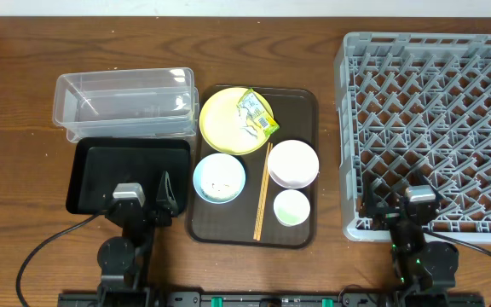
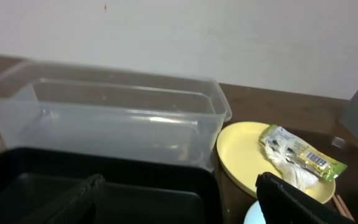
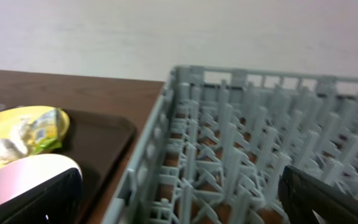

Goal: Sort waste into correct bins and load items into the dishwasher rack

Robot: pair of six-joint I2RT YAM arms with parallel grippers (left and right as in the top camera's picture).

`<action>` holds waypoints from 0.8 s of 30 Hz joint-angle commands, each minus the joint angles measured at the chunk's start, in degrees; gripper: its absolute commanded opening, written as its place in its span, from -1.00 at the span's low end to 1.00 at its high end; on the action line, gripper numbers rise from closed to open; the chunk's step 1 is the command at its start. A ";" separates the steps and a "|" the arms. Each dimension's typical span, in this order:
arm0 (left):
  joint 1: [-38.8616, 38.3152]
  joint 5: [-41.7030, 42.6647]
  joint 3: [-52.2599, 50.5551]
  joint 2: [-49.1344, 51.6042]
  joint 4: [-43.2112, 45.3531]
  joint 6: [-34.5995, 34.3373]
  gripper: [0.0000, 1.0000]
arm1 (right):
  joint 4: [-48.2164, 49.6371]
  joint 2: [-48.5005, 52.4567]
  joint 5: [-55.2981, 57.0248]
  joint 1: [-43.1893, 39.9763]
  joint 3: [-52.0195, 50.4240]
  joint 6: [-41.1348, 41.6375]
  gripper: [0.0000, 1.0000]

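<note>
Your left pincer (image 2: pixel 180 186) hangs released over the black tray (image 1: pixel 126 162), left of the brown serving tray (image 1: pixel 301 107). Your right pincer (image 3: pixel 179 183), jaws wide, holds nothing at the dishwasher rack (image 1: pixel 433 128), right of that tray. On the serving tray, the wrapper (image 1: pixel 257 113) lies on the yellow plate (image 1: pixel 220 119) at the far-left corner.

Left end effector (image 1: pixel 135 198) jaws spread, empty, right end effector (image 1: pixel 405 203) jaws spread wide, empty
</note>
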 commanded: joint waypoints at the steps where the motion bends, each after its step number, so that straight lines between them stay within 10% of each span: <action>1: 0.26 -0.46 1.25 2.64 -3.15 -2.91 0.59 | -3.13 -0.09 5.62 -0.50 2.40 2.80 0.98; 13: 0.26 -0.20 26.36 30.47 -17.22 -2.86 0.59 | -14.93 18.95 9.46 -0.50 21.22 3.34 0.98; 24: 0.26 1.46 55.34 57.02 -48.33 -2.91 0.59 | -34.82 44.17 6.36 -0.50 43.28 3.28 0.99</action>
